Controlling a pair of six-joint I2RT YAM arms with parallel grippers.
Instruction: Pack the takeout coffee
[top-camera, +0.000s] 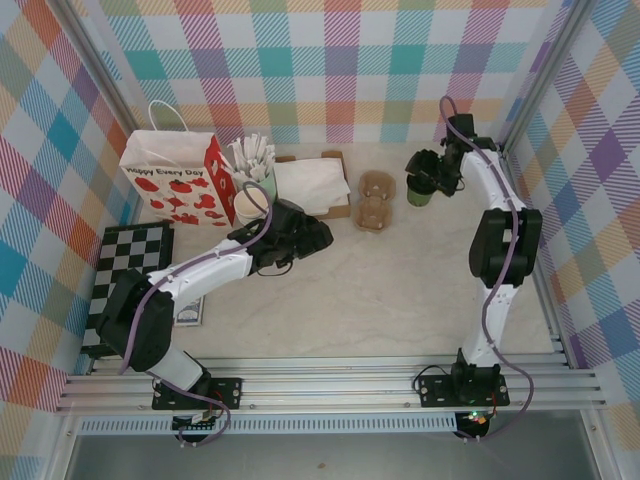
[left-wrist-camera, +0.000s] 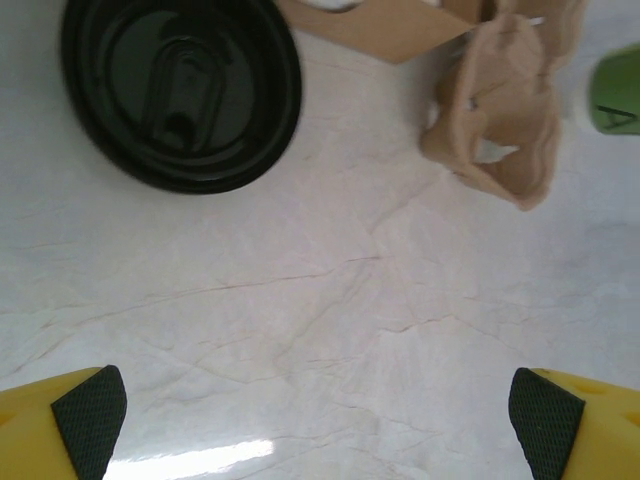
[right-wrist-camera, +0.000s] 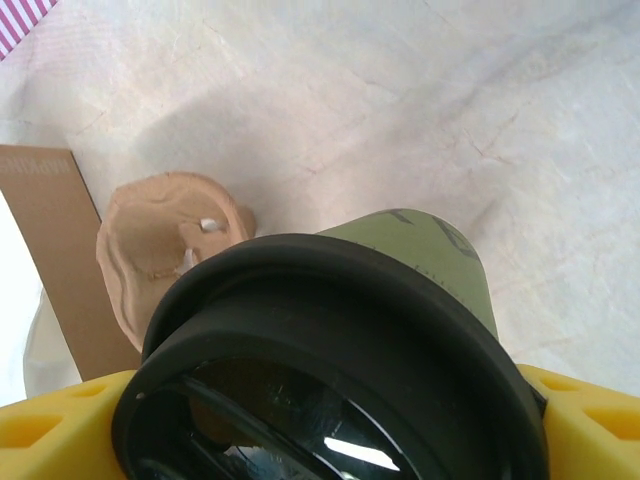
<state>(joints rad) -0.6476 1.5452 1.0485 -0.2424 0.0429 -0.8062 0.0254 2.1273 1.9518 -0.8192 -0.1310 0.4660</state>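
The right tool is opening around the takeout coffee, with one yellow finger on each side of its lid. From above, the coffee is just beside the cup carrier, at its 3 o'clock. I think the job now is to set the coffee into a pocket of the carrier. To do it well, keep the cup straight up, squeeze softly, and lower it right over a round hole. The cup is thin green paper and could squash. Its lid is smooth, shiny black plastic and could pop off. The carrier is bumpy tan pulp. The left tool is wide apart over the pale, marble-look counter, with a spare lid at 11 o'clock.
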